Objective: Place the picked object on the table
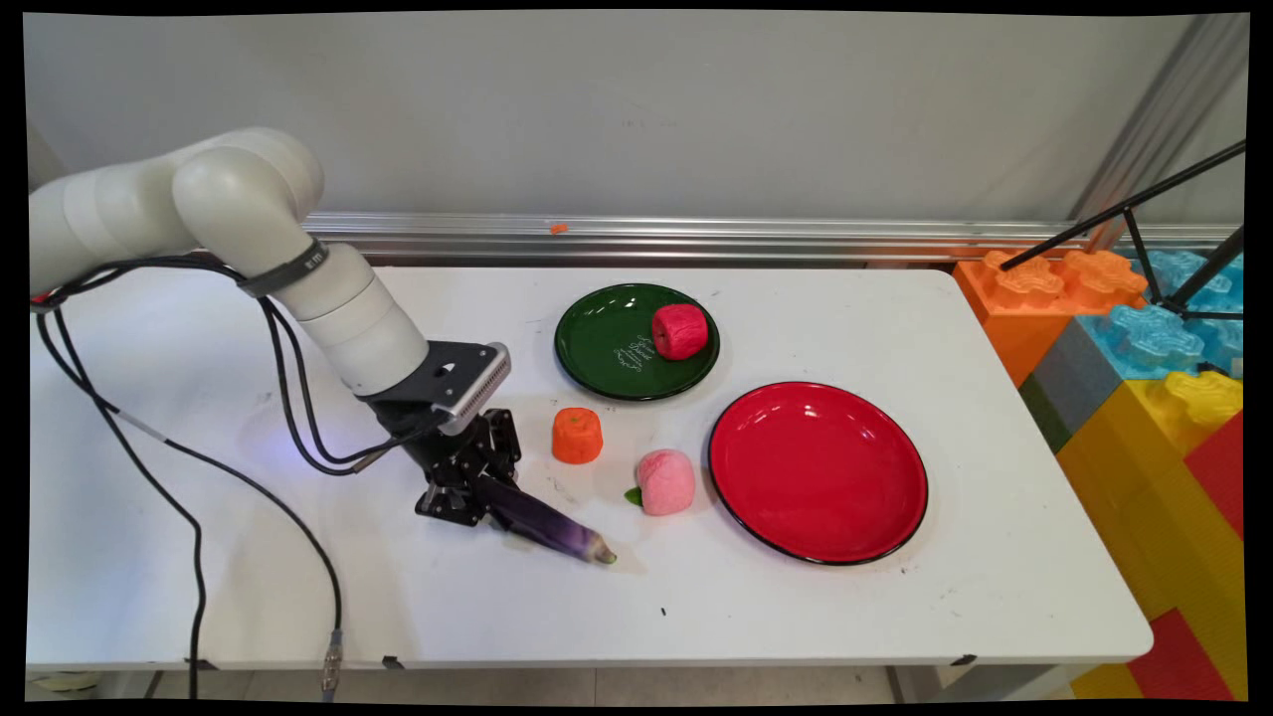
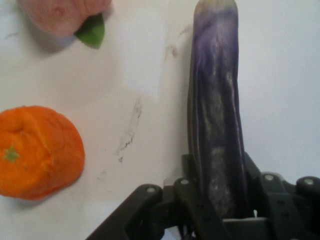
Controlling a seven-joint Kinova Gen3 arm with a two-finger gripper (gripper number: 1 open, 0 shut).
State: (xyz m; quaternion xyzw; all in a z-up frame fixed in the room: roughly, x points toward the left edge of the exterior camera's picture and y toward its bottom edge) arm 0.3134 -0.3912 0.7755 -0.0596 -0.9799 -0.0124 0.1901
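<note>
The gripper (image 1: pixel 475 494) clamps an eggplant (image 1: pixel 550 527) low over the table (image 1: pixel 199 557), seemingly touching it; orange (image 1: pixel 578 436) and peach (image 1: pixel 665 481) near; front edge open.

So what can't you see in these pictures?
- Main view: the eggplant's end near the gripper, hidden by the black linkage.
- Hand view: the pink peach and the eggplant's tip, cut off by the top edge.
- Main view: the white writing on the green plate, too small to read.
</note>
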